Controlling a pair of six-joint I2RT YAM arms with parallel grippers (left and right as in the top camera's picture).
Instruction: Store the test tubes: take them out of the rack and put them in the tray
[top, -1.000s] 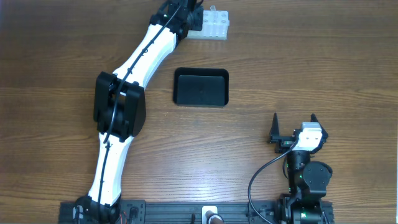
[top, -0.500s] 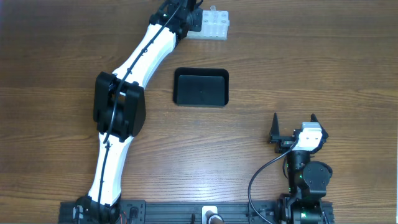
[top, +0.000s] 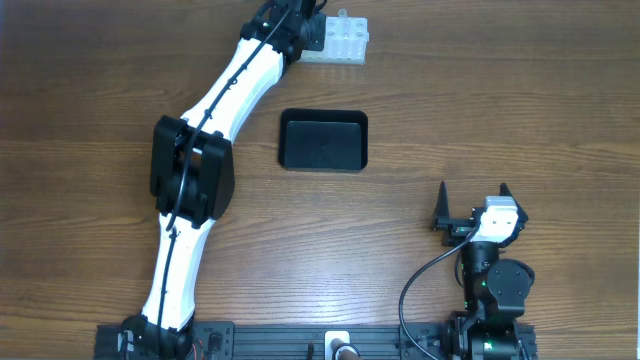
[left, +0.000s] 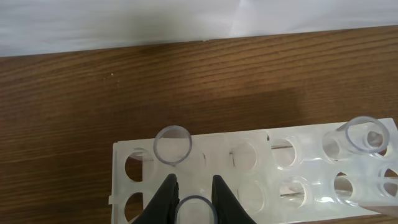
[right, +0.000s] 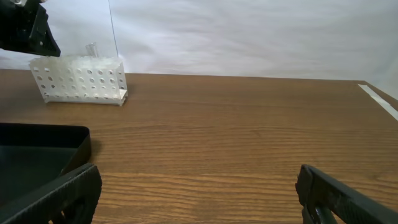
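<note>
The clear plastic rack (top: 338, 41) stands at the far edge of the table, and my left gripper (top: 311, 28) is over its left end. In the left wrist view the gripper (left: 191, 185) is shut on the rim of a clear test tube (left: 196, 209) that still sits in a rack (left: 249, 171) hole. Two more tubes (left: 172, 144) (left: 363, 134) stand upright in other holes. The black tray (top: 323, 140) lies mid-table with nothing visible in it. My right gripper (top: 473, 196) stays near its base, open and holding nothing.
From the right wrist view, the rack (right: 78, 79) stands far off, the tray's corner (right: 43, 155) is nearer, and bare wooden table lies between. A white wall backs the table's far edge. The right gripper (right: 199, 175) is spread wide.
</note>
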